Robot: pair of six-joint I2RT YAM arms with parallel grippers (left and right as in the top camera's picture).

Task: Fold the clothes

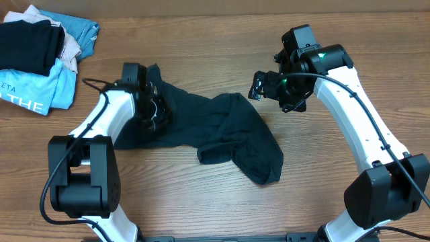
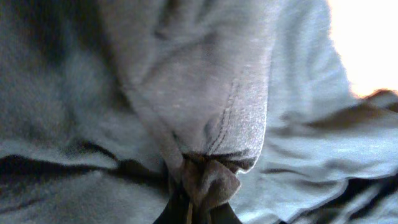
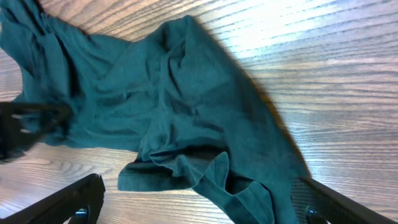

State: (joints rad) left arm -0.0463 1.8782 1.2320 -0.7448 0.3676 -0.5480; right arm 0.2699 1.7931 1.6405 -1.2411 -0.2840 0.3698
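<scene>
Clothes (image 1: 228, 131) are laid crumpled mid-table (image 1: 201, 40). The left end is pinched in the left gripper (image 1: 156, 113), with jaws clamped on a fabric fold. The right gripper (image 1: 259, 86) is held wide apart above the upper-right edge of the clothes, with nothing grasped.

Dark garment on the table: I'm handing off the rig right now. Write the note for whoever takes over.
Left end effector: shut, pinching a fold of the dark garment at its left part.
Right end effector: open, holding nothing, near the garment's right side.
Garment: crumpled mid-table, apart from the clothes pile at the far left corner.
Done: one grasp only, no fold made.
Left: spread it flat, then fold.
</scene>
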